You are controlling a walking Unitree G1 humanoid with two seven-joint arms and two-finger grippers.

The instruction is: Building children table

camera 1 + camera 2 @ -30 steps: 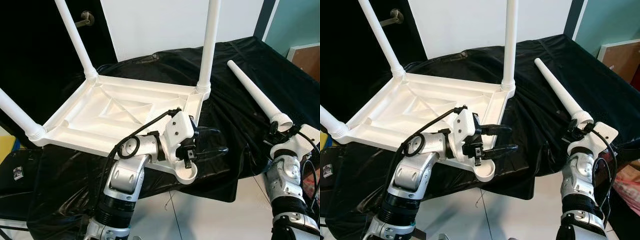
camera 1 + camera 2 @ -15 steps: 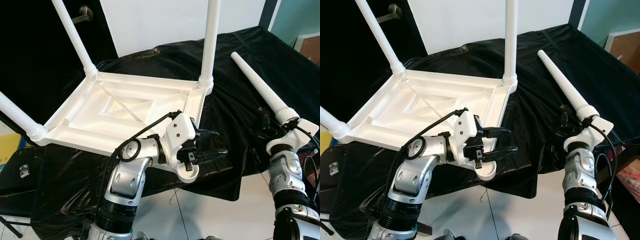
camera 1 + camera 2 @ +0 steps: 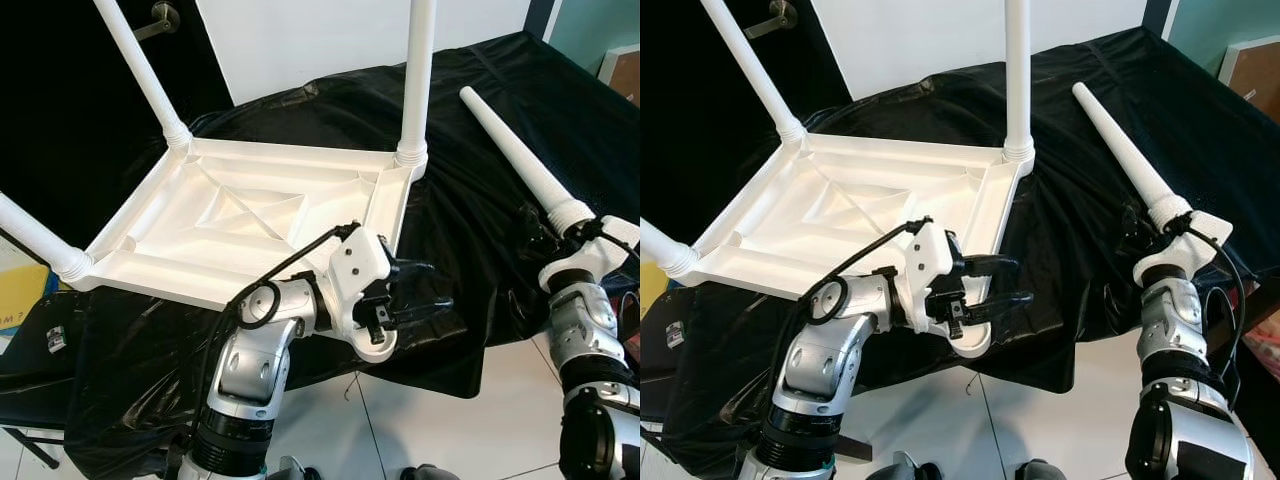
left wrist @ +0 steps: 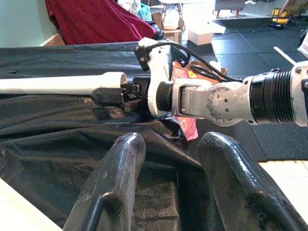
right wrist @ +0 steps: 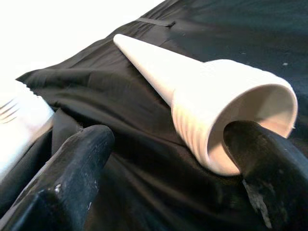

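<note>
Lying on black cloth (image 3: 470, 230), loose table leg (image 3: 520, 160), right tool (image 5: 159, 178) apart, one finger inside its mouth, left tool (image 3: 425, 297) apart.

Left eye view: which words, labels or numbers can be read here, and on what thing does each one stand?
None can be read with certainty.
White label on the black object at lower left: too small to read.
Dark marks on the yellow item beside it: blurred, unreadable.

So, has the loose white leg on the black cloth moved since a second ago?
No. The loose leg lies at the same angle and spacing beside the screwed-in upright leg; only the whole picture shifted.
</note>
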